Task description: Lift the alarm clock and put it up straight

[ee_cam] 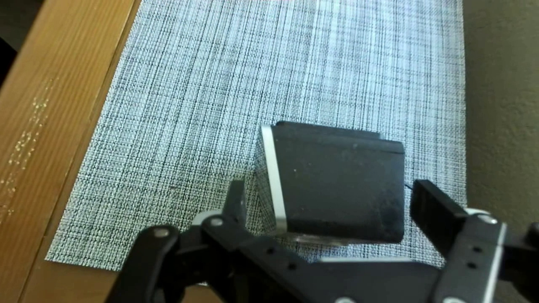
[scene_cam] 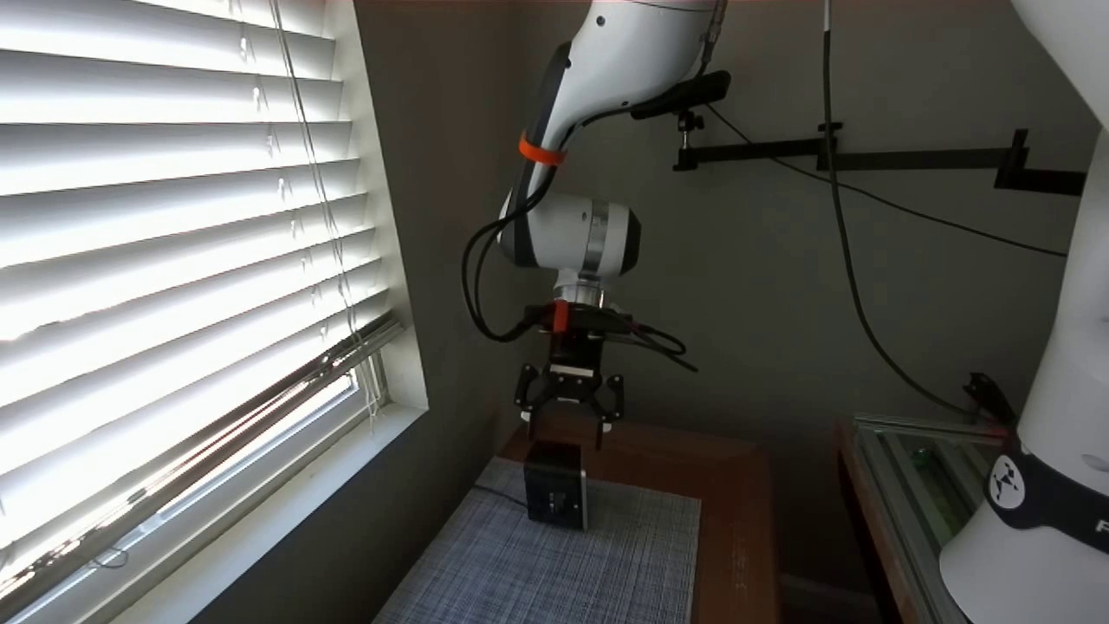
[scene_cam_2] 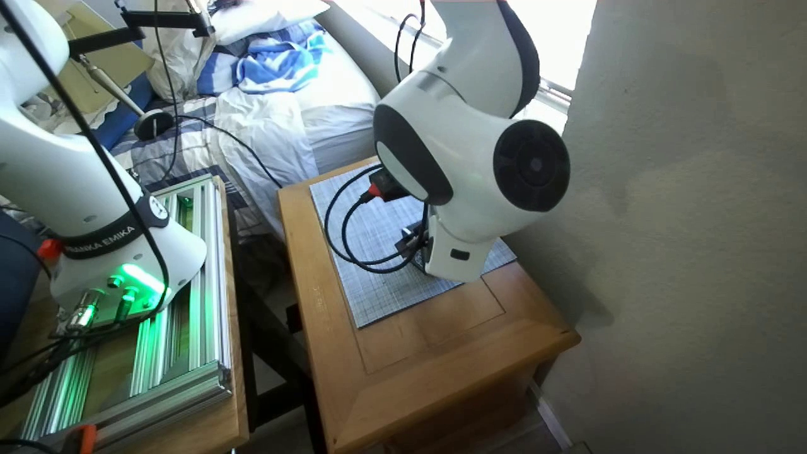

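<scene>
The alarm clock (scene_cam: 554,487) is a black boxy cube standing on the grey woven mat, with a thin pale edge along one side. In the wrist view the alarm clock (ee_cam: 339,181) shows its dark top, with the pale edge and reflective face toward the left. My gripper (scene_cam: 565,432) is open and points down just above the clock. In the wrist view the gripper (ee_cam: 330,195) has one finger on each side of the clock, with gaps on both sides and no contact visible. In an exterior view the arm (scene_cam_2: 466,157) hides the gripper and most or all of the clock.
The woven mat (ee_cam: 189,105) lies on a wooden table (scene_cam_2: 410,372). A thin cord (scene_cam: 498,494) runs from the clock. A wall (ee_cam: 501,105) stands close beside the table, and a window with blinds (scene_cam: 173,217) is nearby. A bed (scene_cam_2: 277,120) stands beyond the table.
</scene>
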`<action>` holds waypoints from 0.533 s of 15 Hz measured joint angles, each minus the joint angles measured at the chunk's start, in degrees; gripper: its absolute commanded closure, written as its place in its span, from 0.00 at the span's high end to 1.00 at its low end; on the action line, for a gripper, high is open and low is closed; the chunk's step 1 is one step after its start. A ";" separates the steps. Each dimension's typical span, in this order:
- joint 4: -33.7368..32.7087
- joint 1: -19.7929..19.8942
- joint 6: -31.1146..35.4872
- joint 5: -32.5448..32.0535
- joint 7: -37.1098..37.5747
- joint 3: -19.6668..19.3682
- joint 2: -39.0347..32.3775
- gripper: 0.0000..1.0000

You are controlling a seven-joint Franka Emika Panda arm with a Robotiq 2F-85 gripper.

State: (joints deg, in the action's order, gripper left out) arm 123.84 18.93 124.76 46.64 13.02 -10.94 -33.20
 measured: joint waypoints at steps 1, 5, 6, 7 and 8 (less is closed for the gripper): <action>-0.49 0.19 -0.59 0.17 -0.01 0.00 -0.52 1.00; -2.24 0.75 -2.18 0.71 -0.01 -0.04 -2.21 1.00; -2.64 0.91 -2.40 0.94 -0.02 -0.04 -2.60 1.00; -2.99 1.08 -2.65 1.22 -0.04 -0.05 -2.92 1.00; -3.36 1.26 -2.92 1.54 -0.07 -0.05 -3.22 1.00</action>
State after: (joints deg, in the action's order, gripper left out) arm 120.47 20.19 121.84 48.18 12.95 -10.99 -36.42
